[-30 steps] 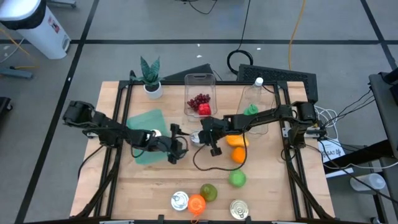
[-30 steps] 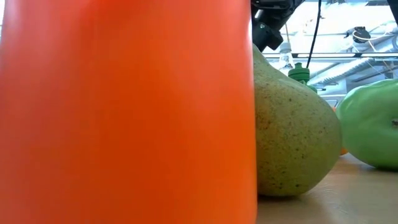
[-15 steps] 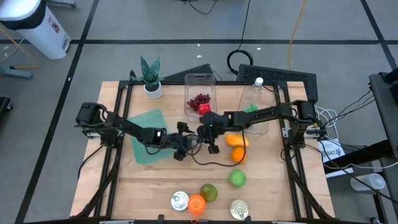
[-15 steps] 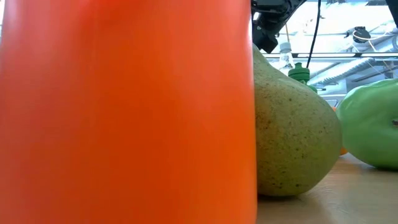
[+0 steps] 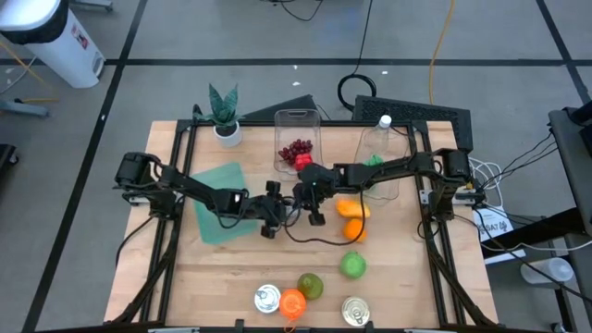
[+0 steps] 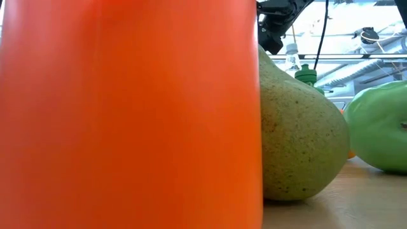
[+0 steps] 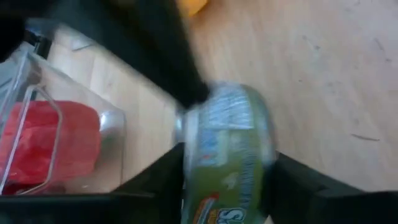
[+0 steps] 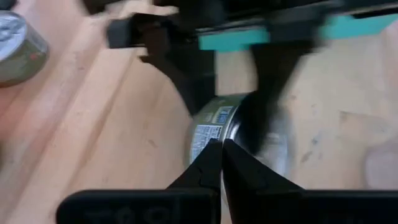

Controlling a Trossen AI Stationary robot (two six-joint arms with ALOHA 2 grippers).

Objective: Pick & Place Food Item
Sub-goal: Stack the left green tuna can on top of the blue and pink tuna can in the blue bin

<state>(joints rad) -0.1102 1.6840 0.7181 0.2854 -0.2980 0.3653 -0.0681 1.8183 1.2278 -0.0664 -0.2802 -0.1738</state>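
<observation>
grey floor marked with dark tape lines, cables trailing at the far side; wooden table [image 5: 231, 268] with black frame rails.

far left corner: small potted plant [image 5: 224, 115]. below it, a green mat [image 5: 220, 201] lying flat on the wood, partly under the left arm.

left gripper [image 5: 276, 215]: reached out to the table's middle, just past the mat. its wrist view shows a small tin can [image 7: 231, 155] lying on its side directly between its two dark fingers [image 7: 155, 183], one finger on each side of the can's body, jaws spread to about the can's width; whether they press on it cannot be told.

right gripper [image 5: 311, 205]: meets the left one at the middle, coming in from the right. its wrist view shows its fingertips [image 8: 211, 163] closed together on the rim of the same can [image 8: 214, 127], which lies between the left arm's fingers.

behind the grippers: clear container [image 5: 297, 139] holding red items. right of it, a clear bottle [image 5: 380, 148].

right of the grippers: orange [image 5: 354, 231], with another orange-yellow fruit just above it.

near edge, left to right: tin can, orange cup [image 5: 292, 303], green pear [image 5: 310, 285], green apple [image 5: 352, 265], second tin can [image 5: 356, 311]. in the low view the cup [image 6: 127, 108] fills most of the frame, pear [image 6: 299, 140] and apple [image 6: 380, 130] beside it.
</observation>
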